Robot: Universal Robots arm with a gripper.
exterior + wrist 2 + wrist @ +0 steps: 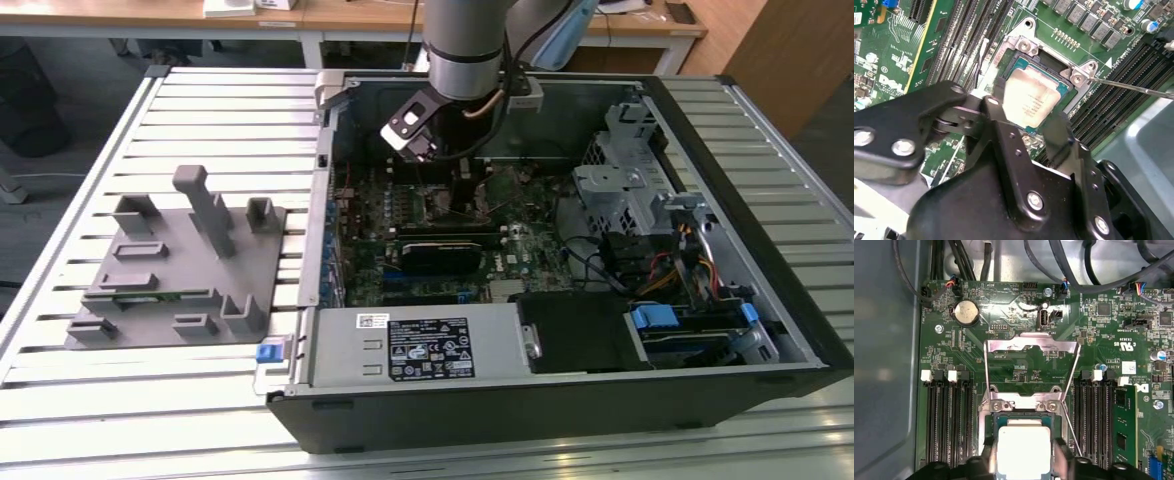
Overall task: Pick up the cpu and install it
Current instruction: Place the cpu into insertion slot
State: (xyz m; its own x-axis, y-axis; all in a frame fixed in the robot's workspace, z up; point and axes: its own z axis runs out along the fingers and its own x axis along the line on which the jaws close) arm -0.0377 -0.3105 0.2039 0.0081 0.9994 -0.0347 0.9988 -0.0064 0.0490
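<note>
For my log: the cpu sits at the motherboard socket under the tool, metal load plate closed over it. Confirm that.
Not closed: the first wrist view shows the metal load plate swung open, clear of the cpu, whose top is bare. The cpu does sit at the motherboard socket under the tool.

Tabletop (pixel 200 110): silver slatted metal.
Furniture: pale wooden desks (pixel 360 14) beyond it; brown wooden panel (pixel 781 50) at the exterior view's right.
Floor (pixel 47 225): dark grey.
</note>
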